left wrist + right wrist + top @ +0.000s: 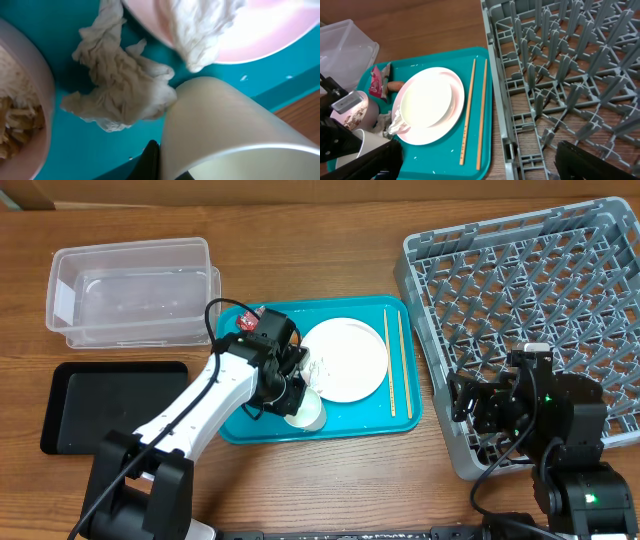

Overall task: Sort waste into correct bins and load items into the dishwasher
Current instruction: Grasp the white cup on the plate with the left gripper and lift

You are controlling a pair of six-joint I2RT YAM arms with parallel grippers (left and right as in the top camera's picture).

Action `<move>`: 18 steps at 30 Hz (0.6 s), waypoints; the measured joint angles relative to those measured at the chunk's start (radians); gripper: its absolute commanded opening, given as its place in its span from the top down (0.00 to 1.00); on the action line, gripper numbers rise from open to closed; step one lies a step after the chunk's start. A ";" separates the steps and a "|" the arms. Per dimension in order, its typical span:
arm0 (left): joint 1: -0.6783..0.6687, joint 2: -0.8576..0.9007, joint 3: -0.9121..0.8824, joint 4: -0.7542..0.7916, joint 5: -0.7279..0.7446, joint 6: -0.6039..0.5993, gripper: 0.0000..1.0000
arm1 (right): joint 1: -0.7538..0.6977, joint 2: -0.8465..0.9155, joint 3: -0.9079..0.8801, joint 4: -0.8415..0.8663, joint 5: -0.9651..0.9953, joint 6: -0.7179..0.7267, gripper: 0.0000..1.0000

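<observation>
Left jaws pressed together on the rim of the white cup [225, 130], which sits at the near edge of the teal tray [350, 423]. Crumpled tissue [120, 85] lies on the tray, touching the cup. White plate [345, 358] at tray centre carries more tissue. Chopsticks [396, 365] lie along the tray's right edge. Right jaws spread wide, above the left edge of the dish rack [520, 280].

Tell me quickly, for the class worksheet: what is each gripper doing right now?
Left gripper: closed, apparently gripping the white cup by its rim.
Right gripper: open, holding nothing.
</observation>
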State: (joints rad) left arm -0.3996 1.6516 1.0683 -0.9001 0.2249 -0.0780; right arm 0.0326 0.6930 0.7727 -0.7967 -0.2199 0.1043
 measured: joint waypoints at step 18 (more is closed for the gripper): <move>0.087 -0.006 0.240 0.423 0.859 -0.040 0.96 | -0.005 0.125 0.004 0.240 -0.167 -0.034 0.00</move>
State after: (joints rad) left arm -0.3130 1.6459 1.3083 -0.4774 1.0840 -0.1177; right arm 0.0277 0.8177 0.7765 -0.5568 -0.3866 0.0700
